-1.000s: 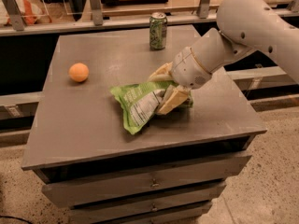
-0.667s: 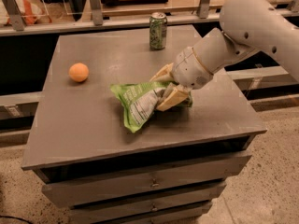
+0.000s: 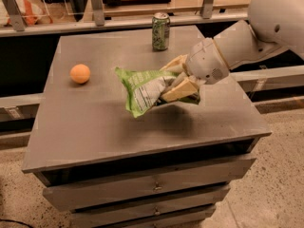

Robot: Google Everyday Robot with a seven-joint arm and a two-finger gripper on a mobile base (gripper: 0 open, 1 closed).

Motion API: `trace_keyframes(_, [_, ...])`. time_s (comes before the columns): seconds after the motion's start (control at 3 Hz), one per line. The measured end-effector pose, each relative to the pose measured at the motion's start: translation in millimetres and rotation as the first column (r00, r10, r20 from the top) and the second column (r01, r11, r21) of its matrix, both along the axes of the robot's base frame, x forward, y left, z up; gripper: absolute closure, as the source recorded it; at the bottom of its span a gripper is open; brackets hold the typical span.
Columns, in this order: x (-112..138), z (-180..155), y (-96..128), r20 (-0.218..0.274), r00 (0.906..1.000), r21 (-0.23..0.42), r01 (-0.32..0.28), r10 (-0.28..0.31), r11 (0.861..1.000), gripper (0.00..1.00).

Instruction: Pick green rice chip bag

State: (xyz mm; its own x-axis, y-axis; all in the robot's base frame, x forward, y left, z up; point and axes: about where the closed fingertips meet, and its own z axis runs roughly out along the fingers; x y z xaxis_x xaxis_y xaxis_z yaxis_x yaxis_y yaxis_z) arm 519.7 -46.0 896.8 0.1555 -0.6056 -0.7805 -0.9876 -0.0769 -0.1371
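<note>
Camera view: the claw (image 3: 170, 81) is over the right half of the tabletop (image 3: 95, 127), with its two tan fingers (image 3: 179, 89) clamped on the right end of the green rice chip bag (image 3: 142, 87). One finger is on the far side of the foil and one on the near side.

- The bag hangs out to the left of the grip with its white label panel facing the camera. A shadow lies on the surface beneath it, so it looks lifted. I cannot tell whether the low left corner is clear of the surface.
- Step in hand, as I judge it: raising the bag. The grip is at one end, so the free end may droop and swing. A straight, slow rise with firm pressure seems best, since crumpled foil can slide between the fingers.
- The white arm (image 3: 237, 42) comes in from the upper right.
- The tabletop is flat, grey and matte, on a cabinet of drawers (image 3: 152, 186).
- The drink can (image 3: 160, 31) stands upright near the far edge, behind the bag and apart from it.
- The orange ball (image 3: 80, 73) is well to the left.
- A speckled floor (image 3: 280, 175) is at the lower right, and a pale ledge (image 3: 47, 28) with posts runs behind.
</note>
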Motion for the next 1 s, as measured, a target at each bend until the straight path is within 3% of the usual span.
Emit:
trace_keyframes(0.33, [0,24,2,0.004,1.0,0.072,0.002,-0.002,0.997,1.0])
trace_keyframes(0.67, [1,55,13,0.039,0.9992,0.117,-0.012,0.007,0.993,1.0])
trace_keyframes(1.0, [1,55,13,0.039,0.9992,0.117,-0.012,0.007,0.993,1.0])
